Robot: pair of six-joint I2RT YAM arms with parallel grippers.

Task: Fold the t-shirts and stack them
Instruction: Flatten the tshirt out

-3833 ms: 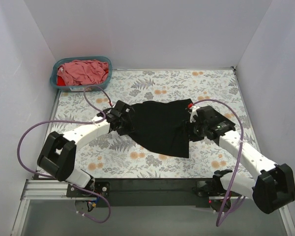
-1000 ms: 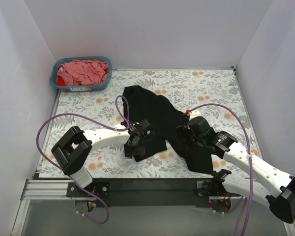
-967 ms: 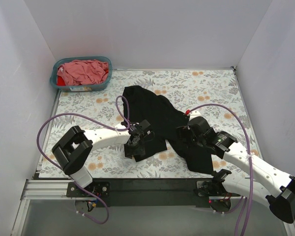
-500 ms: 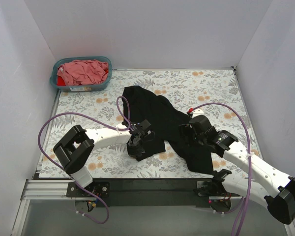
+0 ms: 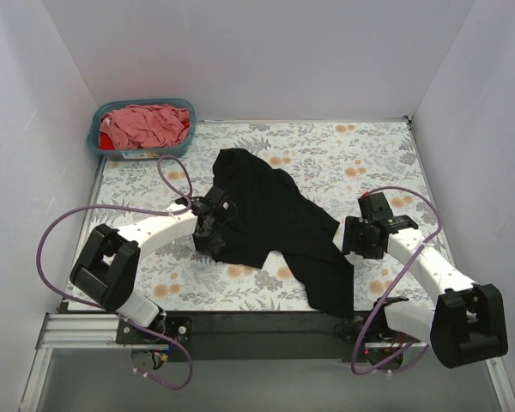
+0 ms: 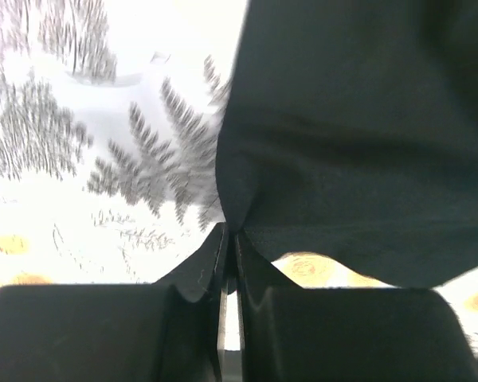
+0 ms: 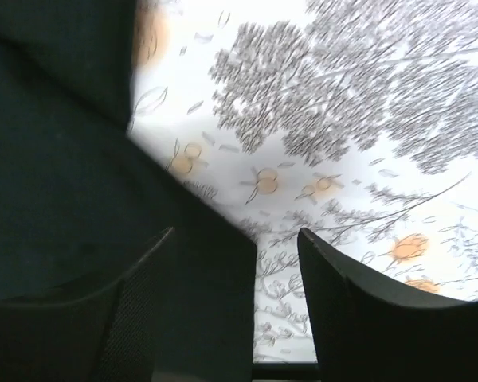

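The black t-shirt lies crumpled in a diagonal band across the flowered table, also seen in the left wrist view and the right wrist view. My left gripper is at the shirt's left edge, shut on a pinch of its black hem. My right gripper is at the shirt's right edge, open, with an edge of the black cloth lying between its fingers. A dusty pink t-shirt and a red one are heaped in the basket.
The teal plastic basket stands at the back left corner. White walls enclose the table on three sides. Purple cables loop from both arms over the cloth-covered table.
My left gripper has closed on the shirt's edge and pulled it back and to the left. My right arm has swung right to the shirt's right edge, its jaws narrowing.
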